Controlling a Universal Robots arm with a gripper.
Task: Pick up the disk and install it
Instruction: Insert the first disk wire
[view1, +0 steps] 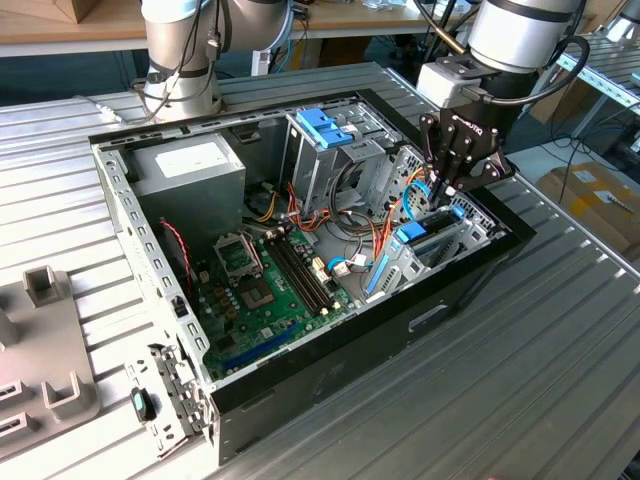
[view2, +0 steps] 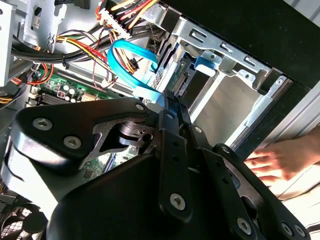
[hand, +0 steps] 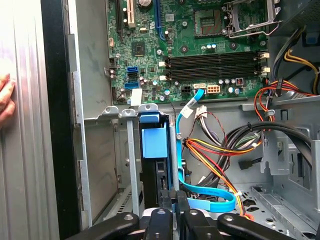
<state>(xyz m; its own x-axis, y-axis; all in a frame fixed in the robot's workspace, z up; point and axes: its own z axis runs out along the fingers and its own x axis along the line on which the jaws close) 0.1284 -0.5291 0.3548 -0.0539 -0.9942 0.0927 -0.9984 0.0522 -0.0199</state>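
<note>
The disk (hand: 152, 142) stands on edge in the metal drive bay (hand: 127, 112) at the case's side wall, its light blue carrier rail facing up. In the exterior view the disk (view1: 412, 235) sits low in the bay near the case's right wall. My gripper (view1: 446, 190) reaches down into the case just above and behind it. In both wrist views the gripper (hand: 173, 197) (view2: 172, 100) has its black fingers drawn close together at the disk's end, beside a blue flat cable (view2: 132, 55). I cannot tell whether the fingers touch the disk.
A person's hand (view2: 275, 160) rests on the table beside the case wall. Bundles of coloured wires (hand: 225, 150) and the blue cable (hand: 210, 200) crowd the bay. A drive cage with a blue bracket (view1: 325, 125), the motherboard (view1: 265, 290) and a power supply (view1: 190, 165) occupy the case. Grey fixtures (view1: 45, 290) lie at the exterior view's left.
</note>
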